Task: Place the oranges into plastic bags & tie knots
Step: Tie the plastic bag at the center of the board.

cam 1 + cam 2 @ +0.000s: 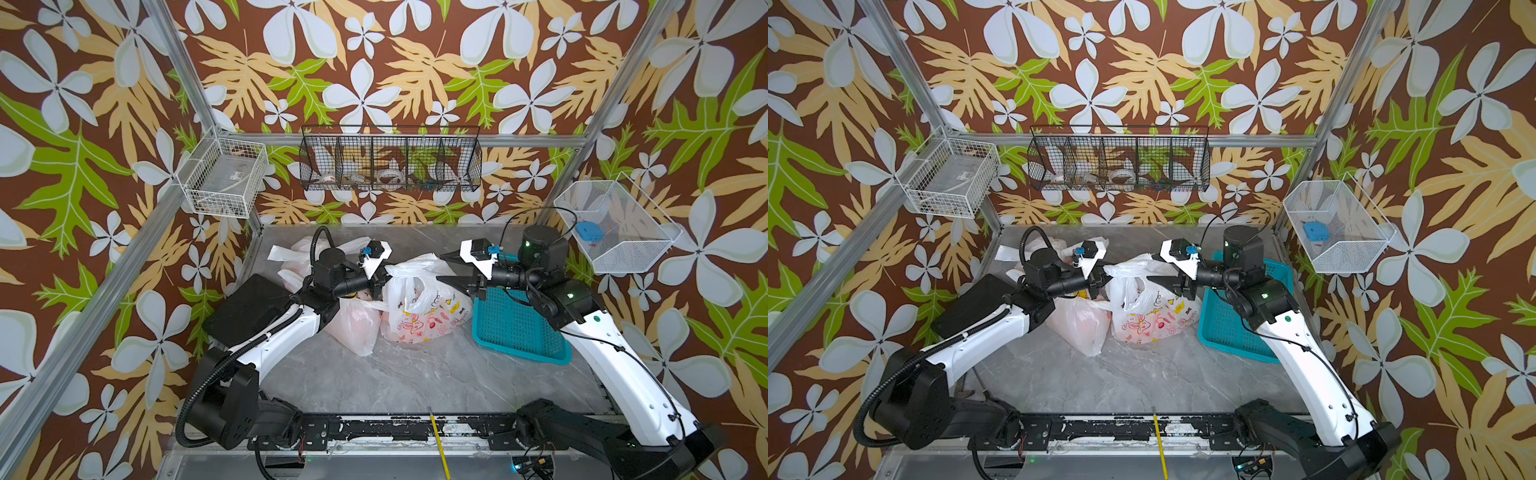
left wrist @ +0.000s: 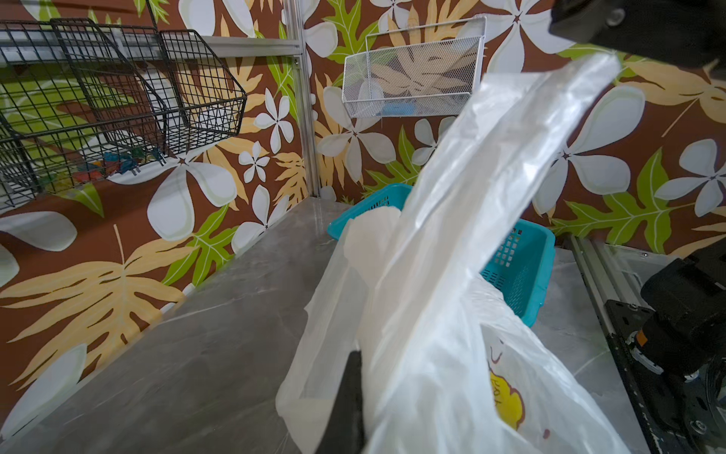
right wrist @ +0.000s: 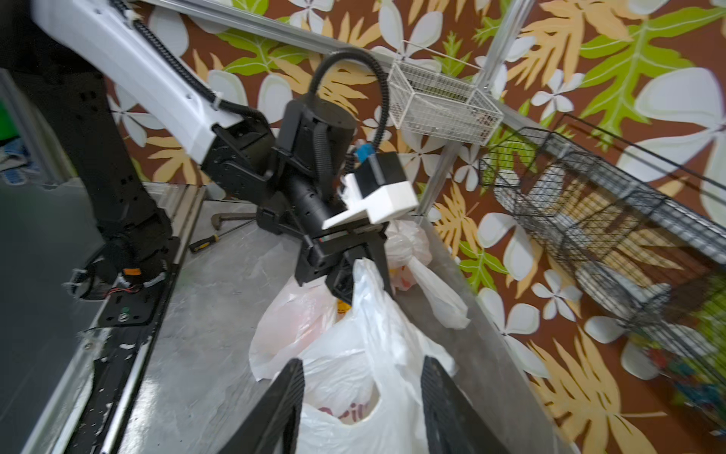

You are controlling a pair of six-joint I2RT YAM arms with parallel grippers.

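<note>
Both top views hang high over the front edge of the table (image 1: 395,374), well away from the black wire rack (image 1: 390,160) on the far wall. They look steeply down toward it and share almost the whole scene beneath the rack. The left wrist view sits low and near, in front of the rack, facing past its right end. The right wrist view, equally low, faces the opposite way, past the rack's left end. Both wrist views share the rack and the printed bag (image 2: 451,275) close before them.

Teal basket (image 1: 515,326) sitting on grey tabletop (image 1: 415,374), black wire rack (image 1: 390,160) hanging on floral wall (image 1: 374,62), white mesh basket (image 1: 615,226) hanging nearby.
</note>
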